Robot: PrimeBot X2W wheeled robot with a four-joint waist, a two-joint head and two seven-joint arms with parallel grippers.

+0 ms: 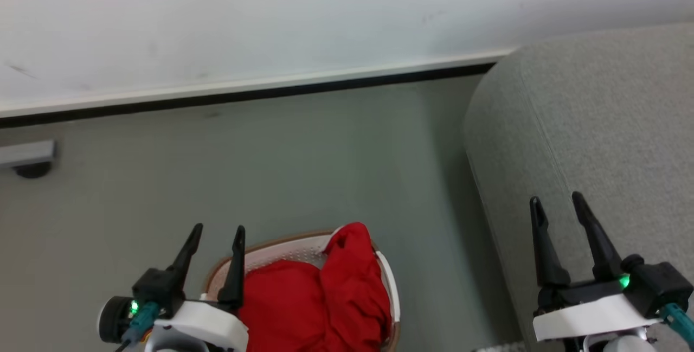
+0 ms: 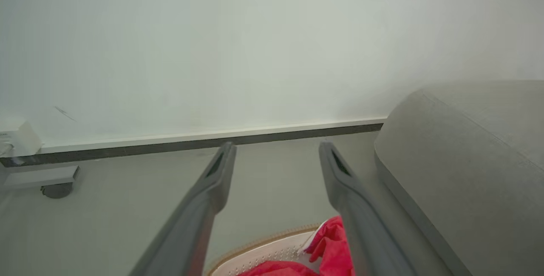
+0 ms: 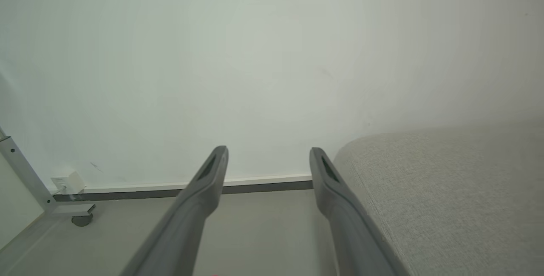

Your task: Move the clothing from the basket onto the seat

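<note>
Overall: a heap of red clothing fills the basket, which stands on the grey floor near the seat, with a strip of floor between them.
Clothing: one fold rises over the basket's far rim.
Left gripper: fingers spread apart, holding nothing, over the basket's left edge.
Right gripper: fingers spread apart, holding nothing, over the seat's rounded edge.
</note>
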